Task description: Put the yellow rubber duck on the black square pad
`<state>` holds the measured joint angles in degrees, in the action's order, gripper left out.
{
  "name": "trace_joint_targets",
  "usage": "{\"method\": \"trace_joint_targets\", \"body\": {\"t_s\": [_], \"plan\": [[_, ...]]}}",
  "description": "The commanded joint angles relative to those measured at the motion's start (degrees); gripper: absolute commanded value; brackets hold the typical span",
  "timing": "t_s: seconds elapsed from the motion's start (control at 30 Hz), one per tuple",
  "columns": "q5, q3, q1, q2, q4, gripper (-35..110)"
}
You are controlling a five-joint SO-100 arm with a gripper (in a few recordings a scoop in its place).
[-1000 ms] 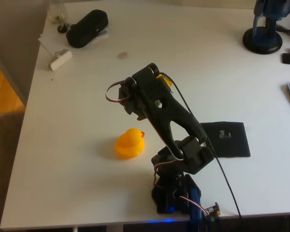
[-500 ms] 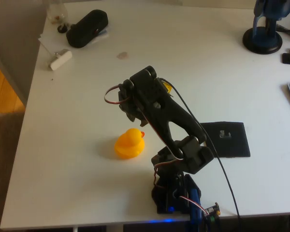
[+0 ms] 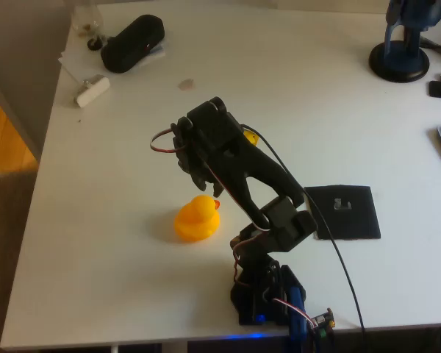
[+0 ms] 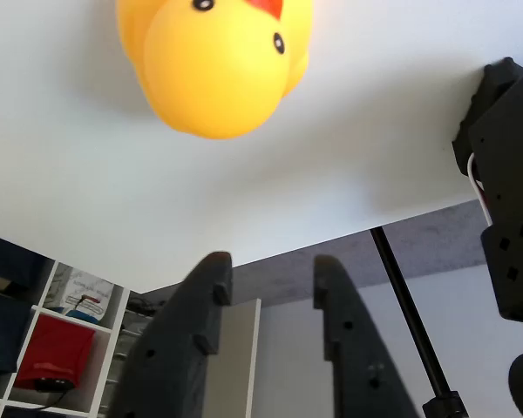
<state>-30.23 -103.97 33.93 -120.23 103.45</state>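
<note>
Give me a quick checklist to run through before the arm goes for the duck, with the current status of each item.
1. Gripper open: not yet, the fingers are nearly shut with only a small gap between them in the wrist view.
2. Gripper empty: ok, nothing sits between the fingers.
3. Yellow rubber duck upright on the table: ok, head up, beak toward the arm.
4. Gripper lined up on the duck: cannot tell; in the wrist view the duck sits apart from the fingertips and a bit to the left.
5. Black square pad free to receive the duck: ok, its visible surface is bare, though the arm covers its left edge.
</note>
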Motion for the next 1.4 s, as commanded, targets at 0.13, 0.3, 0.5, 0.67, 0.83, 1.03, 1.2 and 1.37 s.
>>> {"method": "trace_joint_targets", "body": {"t_s": [0.13, 0.3, 0.5, 0.67, 0.83, 1.03, 1.2, 1.37], "plan": [[-0.3, 0.1, 1.2, -0.4, -2.8, 11], [-0.3, -0.5, 1.2, -0.4, -3.3, 12], [-0.3, -0.8, 1.2, -0.4, -3.3, 22], [-0.3, -4.2, 3.4, -0.4, -3.3, 26], [-0.1, -8.9, 9.6, -0.7, -3.4, 26], [-0.1, -9.4, 9.7, -1.0, -3.4, 26], [-0.1, -9.1, 9.6, -0.8, -3.5, 26], [-0.1, -8.8, 9.5, -0.6, -3.9, 26]]}}
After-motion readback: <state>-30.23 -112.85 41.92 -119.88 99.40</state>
